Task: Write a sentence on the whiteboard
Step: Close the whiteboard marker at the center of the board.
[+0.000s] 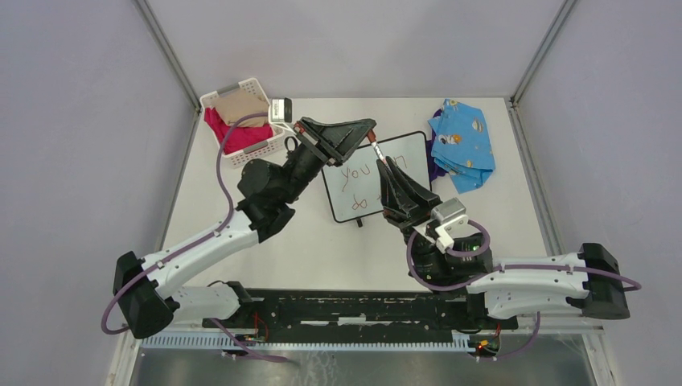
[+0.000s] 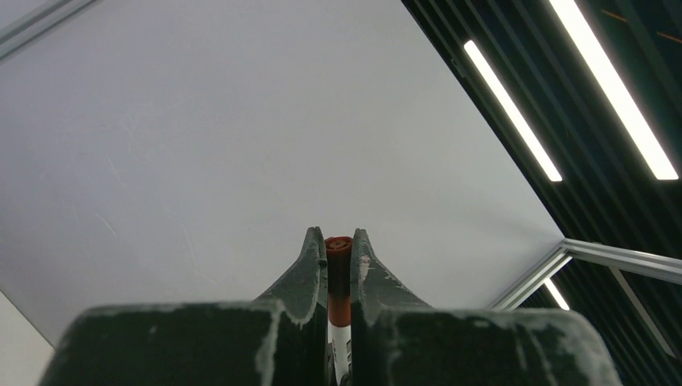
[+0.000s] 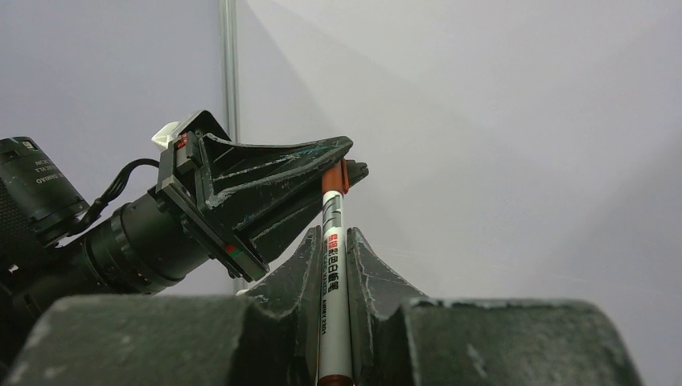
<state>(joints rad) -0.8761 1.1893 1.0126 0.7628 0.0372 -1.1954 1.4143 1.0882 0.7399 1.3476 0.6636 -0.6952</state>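
over the middle of the pale table [image 1: 322,241], both arms meet on one thing: a slim white-barrelled marker pen [image 3: 333,281] with a red-brown cap [image 2: 338,251]. the left gripper [image 2: 338,240] has its black fingers pressed in on that cap, nipping it at the very tips. the right gripper [image 3: 334,241] pinches the printed barrel lower down, fingers snug on either side. the pen hangs in the air between them, slanted in the top view, above the small rectangular whiteboard with the thin black frame [image 1: 412,154]. that board sits at mid-table, just ahead of the right arm, and it already carries reddish handwriting [image 1: 358,171]: "you" on one line, something like "do" below, the rest hidden behind the right gripper. far left there's a white plastic basket [image 1: 259,153] with a red cloth [image 1: 229,133] in it, and a blue patterned cloth [image 1: 462,145] lies just beside the board's right edge.

so this reads as the cap step, one gripper on the cap and one on the barrel. whether it's coming off for more writing or going back on, i can't tell. the next move calls for a straight pull or push along the pen's own line, with both pinches firm and no sideways twist, or the barrel could slip through the right fingers. if more words are due, the tip then goes down onto bare board.
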